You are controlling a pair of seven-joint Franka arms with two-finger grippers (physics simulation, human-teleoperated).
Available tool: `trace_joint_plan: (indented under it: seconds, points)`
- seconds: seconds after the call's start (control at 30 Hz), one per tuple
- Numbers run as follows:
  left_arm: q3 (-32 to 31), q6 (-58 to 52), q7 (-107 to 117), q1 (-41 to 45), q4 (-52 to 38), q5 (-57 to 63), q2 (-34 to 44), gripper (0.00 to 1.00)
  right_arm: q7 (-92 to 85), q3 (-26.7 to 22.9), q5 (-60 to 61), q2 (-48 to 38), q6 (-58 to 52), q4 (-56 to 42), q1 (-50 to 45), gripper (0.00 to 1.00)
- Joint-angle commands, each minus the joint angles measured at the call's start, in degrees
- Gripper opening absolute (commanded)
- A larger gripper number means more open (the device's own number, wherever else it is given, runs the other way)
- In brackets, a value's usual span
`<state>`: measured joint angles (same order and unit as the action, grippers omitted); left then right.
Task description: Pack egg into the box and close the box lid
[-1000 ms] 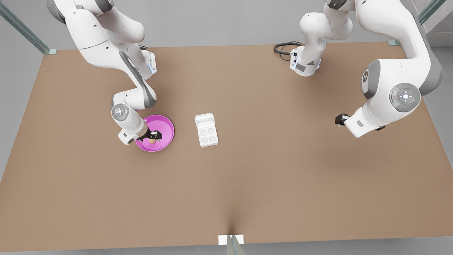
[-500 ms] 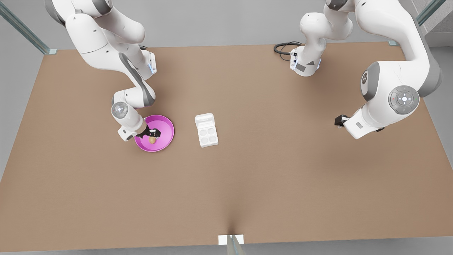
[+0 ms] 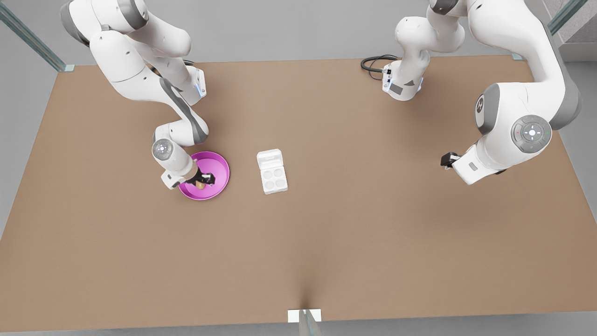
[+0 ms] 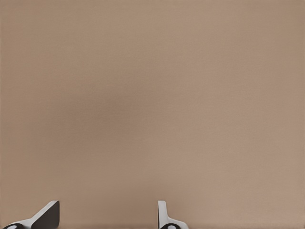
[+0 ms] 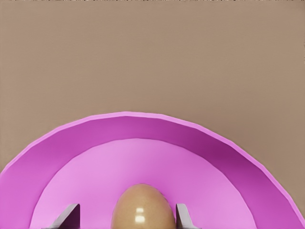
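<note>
The pink plate point(image 3: 219, 173) holds the egg point(image 3: 200, 185), a small smooth tan oval with a glossy highlight lying on the plate's floor; the white box point(image 3: 274, 179) stands just beside the plate on the brown surface point(image 3: 326, 233), its four round cups bare and the box lid point(image 3: 270, 158) folded back flat. The right gripper point(image 3: 202, 179) hangs low over the plate, jaws spread to either side of the egg without pinching it; the left gripper point(image 3: 446, 160) waits well apart over bare surface, jaws spread.

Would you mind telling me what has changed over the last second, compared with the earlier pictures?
The right gripper, open, lifted off the egg, then came back down around it in the pink plate; its fingers flank the egg without closing. The left gripper waits open. The box and open box lid stayed put.
</note>
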<state>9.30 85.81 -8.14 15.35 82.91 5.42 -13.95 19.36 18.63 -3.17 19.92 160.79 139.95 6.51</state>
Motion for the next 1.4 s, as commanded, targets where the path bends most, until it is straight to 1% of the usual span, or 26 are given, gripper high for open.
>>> trace_joint_plan:
  seconds: [0.0,0.03,0.27,0.33,0.37,0.4,0.47,0.63,0.77,0.8,0.83,0.87,0.93,0.97,1.0,1.03,1.07,1.17,1.37]
  points:
    - [0.02,-0.03,-0.04,0.03,-0.03,0.03,0.06,1.00,0.42,0.01,0.01,0.12,0.40,-0.12,0.00,0.70]
    - [0.02,-0.03,0.05,0.03,-0.03,0.03,0.06,1.00,0.33,0.01,0.01,0.38,0.40,-0.12,0.00,0.65]
    - [0.02,0.06,-0.04,-0.06,-0.03,0.03,-0.38,1.00,0.33,0.01,0.09,1.17,0.40,-0.47,0.26,0.65]
    - [0.02,0.06,0.05,0.03,-0.03,0.03,-0.38,1.00,0.16,0.01,0.01,1.26,0.40,-0.47,0.26,0.54]
    - [0.02,0.06,-0.04,0.03,-0.03,0.03,-0.38,1.00,0.16,0.01,0.09,1.26,0.40,-0.47,0.26,0.52]
    - [0.02,0.06,0.05,0.03,-0.03,0.03,-0.46,1.00,-0.63,0.01,0.09,1.26,0.40,-0.47,0.26,0.45]
    - [0.02,0.06,0.05,-0.06,-0.03,0.03,-0.38,1.00,-0.63,0.01,0.01,1.26,0.40,-0.47,0.35,0.42]
    - [0.02,0.06,0.05,0.03,-0.03,0.03,-0.38,1.00,-0.72,0.62,0.01,0.20,-0.30,-1.52,-0.18,0.41]
    - [0.02,0.06,0.05,0.03,-0.03,0.03,-0.46,1.00,-0.46,1.41,0.01,-0.85,-2.41,-5.30,-0.27,0.42]
    - [0.02,-0.03,0.14,0.03,-0.03,0.03,-0.46,1.00,-0.46,1.41,0.01,-0.76,-2.93,-7.32,-0.27,0.42]
    - [0.02,-0.03,0.14,0.03,-0.03,0.03,-0.38,1.00,-0.46,1.50,0.01,-0.59,-6.44,-11.01,-0.44,0.42]
    - [0.02,-0.03,0.14,0.03,-0.03,0.03,-0.46,1.00,-0.55,1.50,0.01,-0.24,-7.51,-13.48,-0.88,0.42]
    - [0.02,-0.03,0.14,0.03,-0.03,0.03,-0.46,1.00,-0.81,1.59,0.01,0.03,-15.06,-19.89,-1.59,0.42]
    - [0.02,-0.03,0.14,0.03,-0.03,0.03,-0.46,1.00,-0.64,1.59,0.01,1.08,-16.73,-22.18,-2.02,0.42]
    - [0.02,-0.03,0.14,0.03,-0.03,0.03,-0.46,1.00,-0.54,1.59,0.09,3.19,-17.08,-24.98,-2.90,0.42]
    - [0.02,-0.03,0.14,0.03,-0.03,0.03,-0.64,1.00,-0.54,1.50,0.18,4.85,-19.72,-28.94,-4.05,0.42]
    - [0.02,-0.03,0.14,0.03,-0.03,0.03,-0.73,1.00,-0.28,1.50,0.18,6.53,-19.72,-30.09,-4.31,0.43]
    - [0.02,-0.03,0.14,0.03,-0.03,0.03,-0.73,1.00,0.68,1.50,0.62,12.86,-29.39,-43.45,-8.35,0.43]
    - [0.02,-0.03,0.14,0.12,-0.03,0.03,-1.08,1.00,15.36,1.06,2.29,16.73,-29.30,-48.90,-20.22,0.42]
